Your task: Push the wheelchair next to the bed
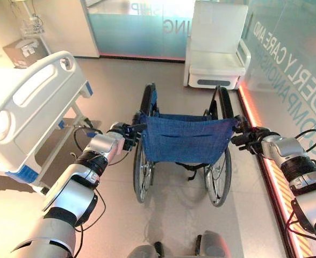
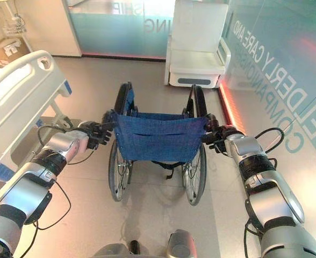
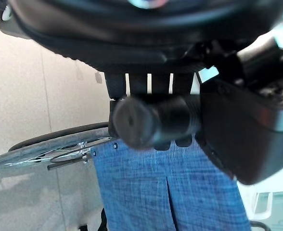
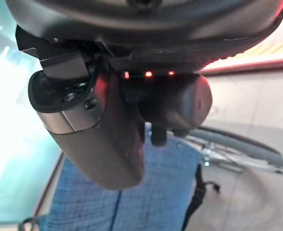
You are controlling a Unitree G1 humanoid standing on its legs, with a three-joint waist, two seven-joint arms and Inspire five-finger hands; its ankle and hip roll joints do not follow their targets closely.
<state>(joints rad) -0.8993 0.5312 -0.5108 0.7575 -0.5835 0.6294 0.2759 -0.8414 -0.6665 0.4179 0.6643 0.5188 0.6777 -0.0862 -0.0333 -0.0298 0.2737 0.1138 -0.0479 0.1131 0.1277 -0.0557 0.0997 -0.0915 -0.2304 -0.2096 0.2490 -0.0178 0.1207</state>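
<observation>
Both push handles gripped: left hand (image 1: 127,135) wrapped on left handle, right hand (image 1: 248,138) wrapped on right. Wheelchair (image 1: 184,141) dead centre, facing 12 o'clock, well apart from bed (image 1: 31,107) at 9 o'clock. Grasp done; push and leftward swing toward bed remain.

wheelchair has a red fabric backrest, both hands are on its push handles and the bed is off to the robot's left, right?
Not quite: the wheelchair backrest is blue, not red, as the left eye view shows. The rest holds: the left hand and right hand are each closed on a push handle, and the bed stands to the robot's left.
</observation>
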